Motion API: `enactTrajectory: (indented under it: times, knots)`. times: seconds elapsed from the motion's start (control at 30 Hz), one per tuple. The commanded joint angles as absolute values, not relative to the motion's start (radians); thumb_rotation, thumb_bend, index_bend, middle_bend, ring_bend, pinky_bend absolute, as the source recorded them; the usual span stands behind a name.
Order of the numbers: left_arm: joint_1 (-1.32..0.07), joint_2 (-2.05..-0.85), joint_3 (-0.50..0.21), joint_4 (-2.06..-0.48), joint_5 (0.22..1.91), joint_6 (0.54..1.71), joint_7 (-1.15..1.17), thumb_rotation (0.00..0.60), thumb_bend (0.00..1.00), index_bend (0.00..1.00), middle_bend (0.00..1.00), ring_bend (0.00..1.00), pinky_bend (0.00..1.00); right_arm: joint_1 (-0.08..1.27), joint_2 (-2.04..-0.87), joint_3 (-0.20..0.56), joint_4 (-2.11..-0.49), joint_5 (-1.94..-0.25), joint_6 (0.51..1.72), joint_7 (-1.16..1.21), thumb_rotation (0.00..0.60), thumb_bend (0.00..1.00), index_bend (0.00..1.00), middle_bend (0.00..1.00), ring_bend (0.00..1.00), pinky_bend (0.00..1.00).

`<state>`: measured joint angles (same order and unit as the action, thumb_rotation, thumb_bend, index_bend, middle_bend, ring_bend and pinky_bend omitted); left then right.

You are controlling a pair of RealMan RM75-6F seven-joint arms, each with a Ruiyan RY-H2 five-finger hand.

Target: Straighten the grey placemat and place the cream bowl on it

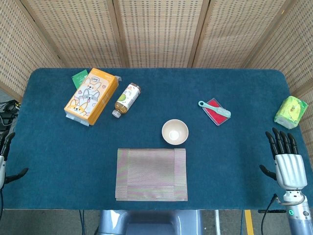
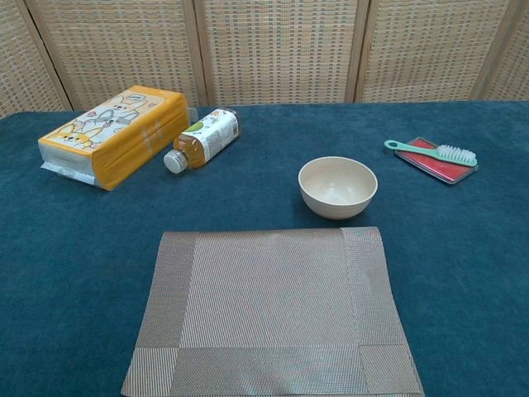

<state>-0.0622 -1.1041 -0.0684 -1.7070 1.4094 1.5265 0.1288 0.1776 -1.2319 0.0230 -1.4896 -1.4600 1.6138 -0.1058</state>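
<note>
The grey placemat (image 1: 151, 174) lies flat at 6 o'clock on the surface (image 1: 234, 147). Judge it thin and limp; pinch an edge. Your right hand (image 1: 287, 164) at 4 o'clock and left hand (image 1: 6, 156) at 8 o'clock are released, well apart from it. The cream bowl (image 1: 175, 131), rigid and light, sits upright just beyond the placemat; grip its rim.

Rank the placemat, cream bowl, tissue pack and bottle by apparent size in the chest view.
1. grey placemat, though nearest the camera
2. orange tissue pack
3. cream bowl
4. bottle, close to the bowl
</note>
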Motion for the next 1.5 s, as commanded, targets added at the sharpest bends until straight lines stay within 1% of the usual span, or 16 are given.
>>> enactTrajectory:
  times: [0.03,0.27,0.33,0.5,0.53,0.63,0.7,0.8,0.9,1.1,1.27,1.5]
  knots:
    - [-0.062,-1.106,-0.068,-1.708,1.41,1.526,0.134,0.6,0.0,0.0,0.0,0.0,0.0,0.175,-1.226,0.028,-1.495,-1.457,1.597,-0.102,0.6,0.0,0.0,0.0,0.0,0.0]
    - [-0.061,-1.109,-0.072,-1.708,1.403,1.525,0.139,0.6,0.0,0.0,0.0,0.0,0.0,0.19,-1.21,0.026,-1.527,-1.487,1.549,-0.087,0.6,0.0,0.0,0.0,0.0,0.0]
    - [-0.064,-1.109,-0.075,-1.706,1.4,1.52,0.139,0.6,0.0,0.0,0.0,0.0,0.0,0.239,-1.198,0.035,-1.544,-1.517,1.486,-0.088,0.6,0.0,0.0,0.0,0.0,0.0]
    - [-0.075,-1.113,-0.086,-1.698,1.374,1.498,0.147,0.6,0.0,0.0,0.0,0.0,0.0,0.416,-1.166,0.08,-1.581,-1.56,1.252,-0.048,0.6,0.0,0.0,0.0,0.0,0.0]
    - [-0.076,-1.114,-0.087,-1.697,1.371,1.495,0.148,0.6,0.0,0.0,0.0,0.0,0.0,0.432,-1.165,0.085,-1.581,-1.56,1.231,-0.041,0.6,0.0,0.0,0.0,0.0,0.0]
    - [-0.08,-1.116,-0.091,-1.697,1.357,1.485,0.155,0.6,0.0,0.0,0.0,0.0,0.0,0.497,-1.169,0.105,-1.587,-1.57,1.154,-0.024,0.6,0.0,0.05,0.0,0.0,0.0]
    - [-0.088,-1.123,-0.096,-1.691,1.338,1.468,0.171,0.6,0.0,0.0,0.0,0.0,0.0,0.576,-1.19,0.127,-1.59,-1.584,1.067,-0.03,0.6,0.0,0.1,0.0,0.0,0.0]
    - [-0.097,-1.131,-0.102,-1.684,1.312,1.449,0.186,0.6,0.0,0.0,0.0,0.0,0.0,0.647,-1.225,0.153,-1.576,-1.56,0.982,-0.059,0.6,0.0,0.18,0.0,0.0,0.0]
    - [-0.101,-1.135,-0.106,-1.678,1.295,1.437,0.193,0.6,0.0,0.0,0.0,0.0,0.0,0.681,-1.25,0.166,-1.565,-1.53,0.934,-0.082,0.6,0.02,0.25,0.0,0.0,0.0]
    - [-0.104,-1.137,-0.115,-1.666,1.263,1.426,0.193,0.6,0.0,0.0,0.0,0.0,0.0,0.751,-1.314,0.187,-1.541,-1.441,0.827,-0.118,0.6,0.11,0.34,0.0,0.0,0.0]
    - [-0.103,-1.137,-0.12,-1.658,1.244,1.42,0.186,0.6,0.0,0.0,0.0,0.0,0.0,0.791,-1.377,0.183,-1.512,-1.396,0.779,-0.172,0.6,0.15,0.36,0.0,0.0,0.0]
    - [-0.105,-1.135,-0.123,-1.648,1.23,1.409,0.176,0.6,0.0,0.0,0.0,0.0,0.0,0.819,-1.472,0.172,-1.443,-1.341,0.76,-0.237,0.6,0.24,0.37,0.0,0.0,0.0]
